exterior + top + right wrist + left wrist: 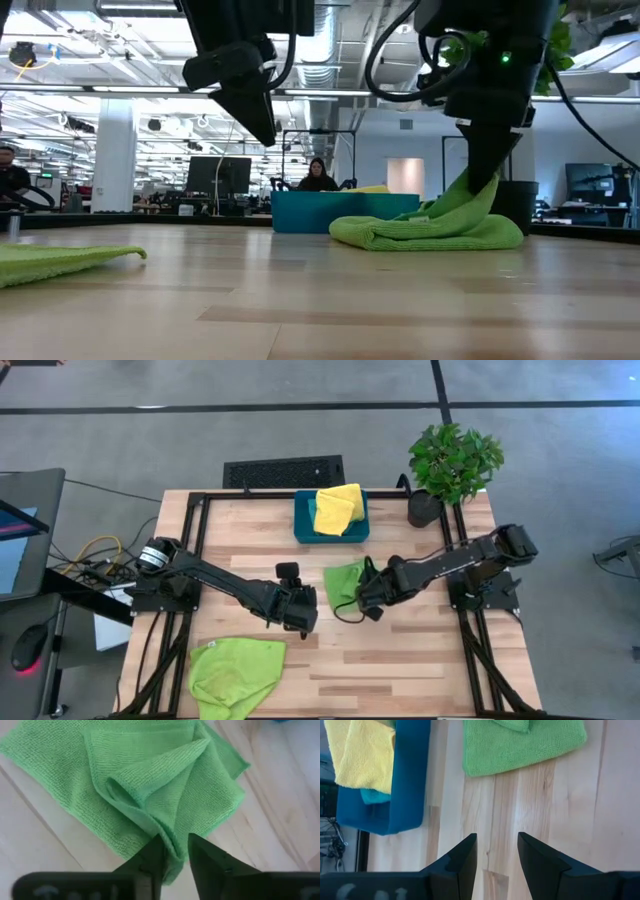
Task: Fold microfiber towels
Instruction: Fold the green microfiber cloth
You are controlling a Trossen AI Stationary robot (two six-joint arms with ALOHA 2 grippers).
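Spread near the front edge of the counter (400,670), one green towel (235,672) is waiting. Nearer the middle, the right gripper (175,854) is pinching a fold of the other green towel (150,785); it should lay that fold flat. The left gripper (497,851) is hanging spread, holding nothing.

The teal towel (370,796) shows only as a sliver under the yellow towel (362,752) in the bin (407,780). The green towel (232,675) near the desk's (420,660) front is cut off by the high view's bottom edge.

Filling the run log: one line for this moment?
stage: folding green towel mid-table | right gripper: a fold between its fingers | left gripper: open, empty, hovering beside | second green towel: unfolded, front-left
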